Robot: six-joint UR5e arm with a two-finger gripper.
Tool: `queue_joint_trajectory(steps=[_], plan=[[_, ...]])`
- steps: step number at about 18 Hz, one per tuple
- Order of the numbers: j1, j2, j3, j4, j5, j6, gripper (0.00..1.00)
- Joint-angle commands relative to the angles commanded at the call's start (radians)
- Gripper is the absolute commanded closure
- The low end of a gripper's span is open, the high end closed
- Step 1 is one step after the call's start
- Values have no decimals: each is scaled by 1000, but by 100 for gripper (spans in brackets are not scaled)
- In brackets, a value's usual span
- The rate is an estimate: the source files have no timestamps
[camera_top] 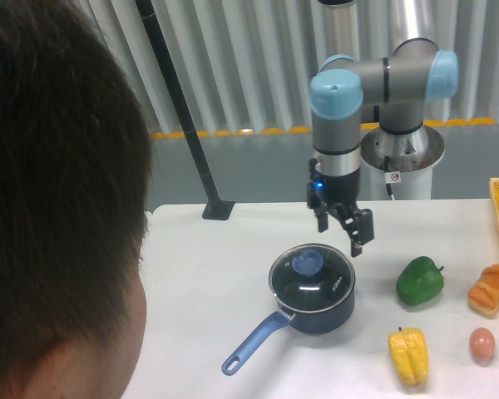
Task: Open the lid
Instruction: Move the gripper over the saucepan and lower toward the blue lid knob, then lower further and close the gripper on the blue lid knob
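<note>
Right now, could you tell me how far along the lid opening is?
Nothing is done yet: the round clear glass lid with a blue knob sits closed on the dark blue saucepan. The hand hovers empty above its right edge. Descending, gripping the knob and lifting all remain.

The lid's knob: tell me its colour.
Blue, on the clear glass lid with a thin metal rim; the fixed camera is the only view.
</note>
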Motion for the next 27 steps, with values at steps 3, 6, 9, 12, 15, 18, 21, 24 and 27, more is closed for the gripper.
queue_joint_trajectory(steps=[3, 6, 9, 12, 15, 18, 21, 24, 27], plan=[[-26, -41, 11, 31, 29, -54, 0], [-37, -52, 11, 35, 44, -103, 0], [-43, -49, 3, 34, 46, -106, 0], [-61, -51, -4, 32, 63, -121, 0], [-75, -54, -17, 32, 64, -144, 0], [-80, -57, -18, 29, 66, -144, 0], [-80, -68, -18, 31, 64, -141, 0], [-80, -83, -20, 32, 64, -141, 0], [-80, -85, -26, 32, 63, -135, 0]])
